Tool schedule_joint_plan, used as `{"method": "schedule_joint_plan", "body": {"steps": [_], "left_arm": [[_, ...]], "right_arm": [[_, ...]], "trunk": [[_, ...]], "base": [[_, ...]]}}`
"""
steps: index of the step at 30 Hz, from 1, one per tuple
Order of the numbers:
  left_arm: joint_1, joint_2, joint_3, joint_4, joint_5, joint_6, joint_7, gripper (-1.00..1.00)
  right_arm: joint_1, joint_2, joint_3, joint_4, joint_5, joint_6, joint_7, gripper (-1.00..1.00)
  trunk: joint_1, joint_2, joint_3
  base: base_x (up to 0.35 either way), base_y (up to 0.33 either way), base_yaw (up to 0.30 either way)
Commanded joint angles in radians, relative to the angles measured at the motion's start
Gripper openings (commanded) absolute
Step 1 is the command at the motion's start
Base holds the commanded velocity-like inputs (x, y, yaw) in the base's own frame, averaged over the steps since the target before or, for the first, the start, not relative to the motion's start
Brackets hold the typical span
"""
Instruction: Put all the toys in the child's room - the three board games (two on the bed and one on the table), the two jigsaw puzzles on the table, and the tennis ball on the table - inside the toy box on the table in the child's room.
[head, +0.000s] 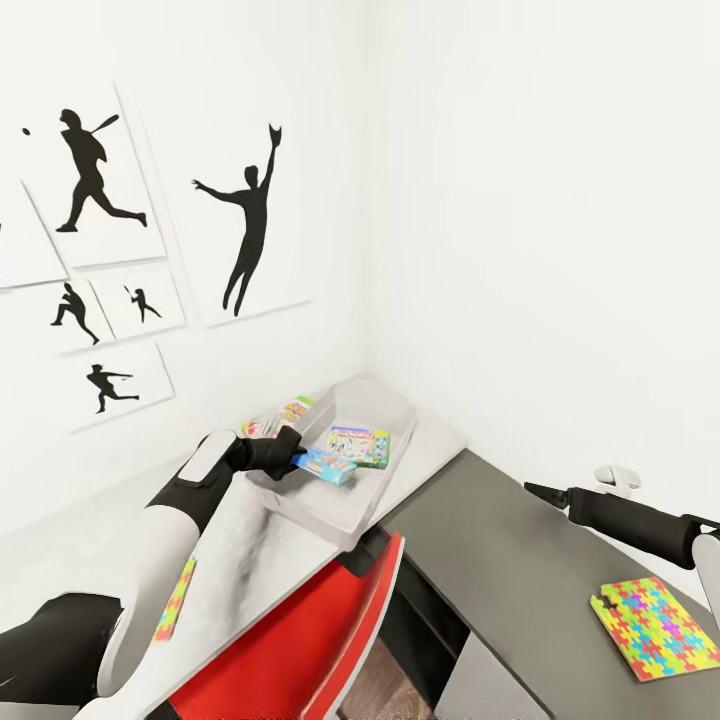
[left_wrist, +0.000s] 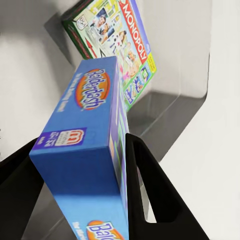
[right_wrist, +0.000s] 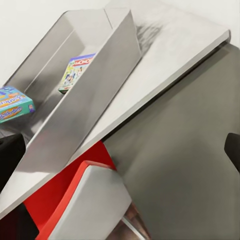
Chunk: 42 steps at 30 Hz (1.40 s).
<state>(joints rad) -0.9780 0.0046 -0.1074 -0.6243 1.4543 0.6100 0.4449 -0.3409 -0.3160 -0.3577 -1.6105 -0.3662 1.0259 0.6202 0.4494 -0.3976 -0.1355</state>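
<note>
Over the toy box (head: 395, 470), the left gripper (head: 296, 452) clamps a blue board game (head: 324, 464), long axis pointing inward toward 1 Monopoly box (head: 358, 445).

1. "MONOPOLY" in white letters on a red band runs along the top of the green-edged board game (left_wrist: 117, 42) lying inside the toy box (left_wrist: 192, 65).
2. "Balderdash" in an orange oval stands on the blue board game (left_wrist: 85, 150), above the toy box; its lower face shows the same word cut off as "Bal".
3. A small "m" logo marks that blue box's end.
</note>
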Motion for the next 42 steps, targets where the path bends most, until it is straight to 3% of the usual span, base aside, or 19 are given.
{"method": "schedule_joint_plan", "body": {"steps": [1,13,16,24,27,42], "left_arm": [[-0.001,0.001,-0.002,-0.002,0.01,-0.001,0.009,-1.0],[-0.002,-0.007,-0.005,-0.002,0.007,-0.001,0.008,-1.0],[-0.002,-0.008,-0.006,-0.002,-0.006,-0.001,0.008,-1.0],[-0.002,-0.016,-0.005,-0.007,-0.101,0.0,-0.01,-1.0],[-0.002,-0.017,-0.005,-0.008,-0.118,0.0,-0.022,-1.0],[-0.002,-0.018,-0.005,-0.009,-0.146,0.0,-0.048,-1.0]], "right_arm": [[-0.001,0.0,-0.001,0.0,0.005,0.005,0.007,1.0],[-0.001,0.0,-0.001,0.0,0.005,0.005,0.007,1.0],[-0.001,0.0,-0.001,0.0,0.005,0.005,0.007,1.0],[-0.001,0.0,-0.001,0.0,0.005,0.005,0.007,1.0],[-0.001,0.0,-0.001,0.0,0.005,0.005,0.007,1.0],[-0.001,0.0,-0.001,0.0,0.006,0.005,0.008,1.0]], "trunk": [[0.001,-0.002,-0.004],[0.001,-0.002,-0.023],[0.001,-0.002,-0.028],[0.001,-0.002,-0.041],[0.001,-0.002,-0.046],[0.001,-0.002,-0.071]], "base": [[0.0,0.0,0.0],[0.0,0.0,0.0],[0.0,0.0,0.0],[0.0,0.0,0.0],[0.0,0.0,0.0],[0.0,0.0,0.0]]}}
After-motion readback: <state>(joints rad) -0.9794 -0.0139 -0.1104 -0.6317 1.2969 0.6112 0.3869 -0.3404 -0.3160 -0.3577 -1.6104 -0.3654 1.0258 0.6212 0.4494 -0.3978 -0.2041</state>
